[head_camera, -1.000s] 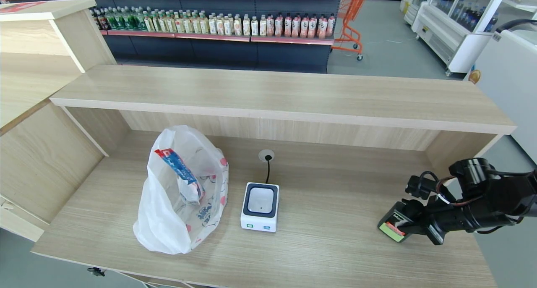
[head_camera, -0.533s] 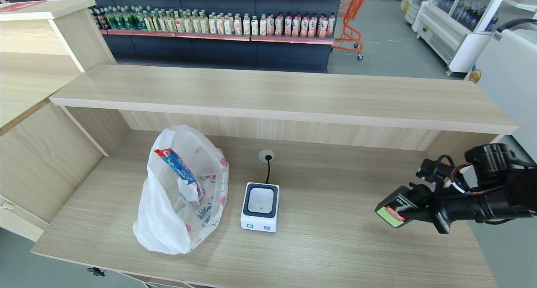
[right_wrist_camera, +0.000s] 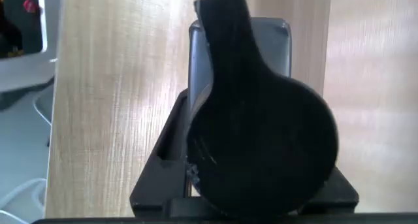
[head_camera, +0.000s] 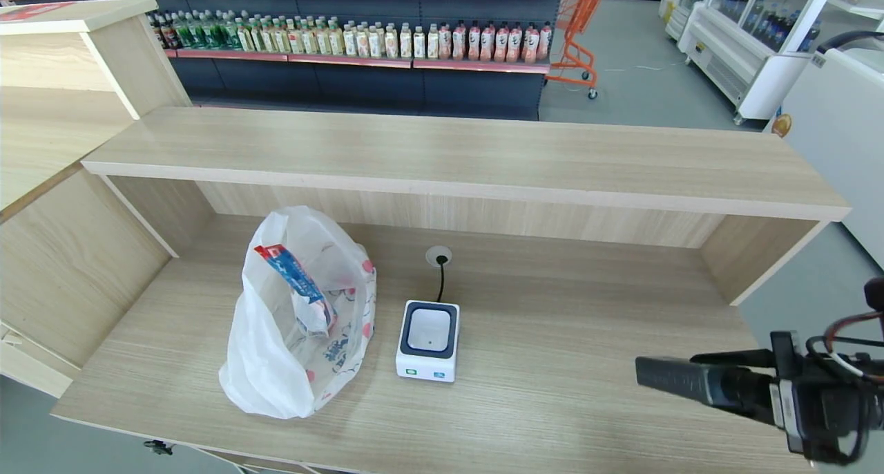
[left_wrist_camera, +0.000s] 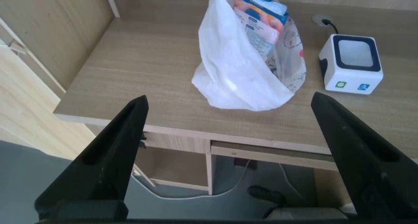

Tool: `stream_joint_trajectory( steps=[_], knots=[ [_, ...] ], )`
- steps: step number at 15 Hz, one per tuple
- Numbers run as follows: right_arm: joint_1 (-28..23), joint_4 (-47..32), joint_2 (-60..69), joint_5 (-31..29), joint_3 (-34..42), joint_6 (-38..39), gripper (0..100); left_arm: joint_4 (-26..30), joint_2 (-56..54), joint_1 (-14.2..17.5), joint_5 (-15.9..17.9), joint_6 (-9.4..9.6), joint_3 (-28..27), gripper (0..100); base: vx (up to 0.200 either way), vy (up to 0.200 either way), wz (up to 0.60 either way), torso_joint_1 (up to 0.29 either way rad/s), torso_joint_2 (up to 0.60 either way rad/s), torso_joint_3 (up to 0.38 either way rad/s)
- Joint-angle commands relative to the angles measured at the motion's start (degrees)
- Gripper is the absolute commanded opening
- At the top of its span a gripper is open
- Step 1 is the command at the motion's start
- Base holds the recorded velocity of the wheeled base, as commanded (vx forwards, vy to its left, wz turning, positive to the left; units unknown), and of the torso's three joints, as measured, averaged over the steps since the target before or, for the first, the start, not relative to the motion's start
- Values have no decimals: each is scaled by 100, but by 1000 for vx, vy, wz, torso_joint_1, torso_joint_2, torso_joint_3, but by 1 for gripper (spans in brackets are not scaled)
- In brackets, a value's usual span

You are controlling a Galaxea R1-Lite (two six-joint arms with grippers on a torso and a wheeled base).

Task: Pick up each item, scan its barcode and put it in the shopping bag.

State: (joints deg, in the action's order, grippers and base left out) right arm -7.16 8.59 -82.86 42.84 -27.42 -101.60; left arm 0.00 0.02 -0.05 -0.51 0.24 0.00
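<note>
Right tool: low over the right near corner of the worktop, pointing left toward the scanner and well apart from it. Grip: holding a dark item. In its wrist view a dark object sits close before the camera with wood grain behind. Left tool: spread wide, empty, off the worktop's near edge, facing the bag and scanner. Bag stands open on the worktop, just left of the scanner and not touching it. One pack — blue, red and white — leans inside, its top end near the mouth. Progress, judged: one item is bagged, so at least one full pick-scan-bag cycle is done. Left to do: the item in the right tool needs presenting over the scanner window, then dropping into the bag — the mouth looks slack, so the drop may snag. How many items remain beyond that cannot be said.
</note>
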Motion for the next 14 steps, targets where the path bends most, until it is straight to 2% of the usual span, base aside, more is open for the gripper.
stream_joint_trajectory(
  steps=[1,2,3,4,7,9,11,14],
  knots=[
    [584,-684,464,163,123,-1521,0,0,-2,-4,-2,2,0,100,0,0,0,0,0,0],
    [768,-692,472,172,114,-2294,0,0,-2,5,-2,2,0,100,0,0,0,0,0,0],
    [891,-692,472,172,96,-2637,0,0,-2,-4,-2,2,0,100,0,0,0,0,0,0],
    [1384,-640,429,163,52,-3516,0,0,-2,5,-2,2,0,100,0,0,0,0,0,0],
    [1515,-684,464,243,52,-5186,0,0,-2,-4,-2,2,0,100,0,0,0,0,0,0],
    [1559,-648,402,621,61,-5643,0,0,-2,-4,-2,2,0,100,0,0,0,0,0,0],
    [1805,-648,393,691,43,-5960,0,0,-2,5,-2,2,0,100,0,0,0,0,0,0],
    [2517,-631,393,963,17,-6276,0,0,-2,-4,-2,2,0,100,0,0,0,0,0,0]
  ],
)
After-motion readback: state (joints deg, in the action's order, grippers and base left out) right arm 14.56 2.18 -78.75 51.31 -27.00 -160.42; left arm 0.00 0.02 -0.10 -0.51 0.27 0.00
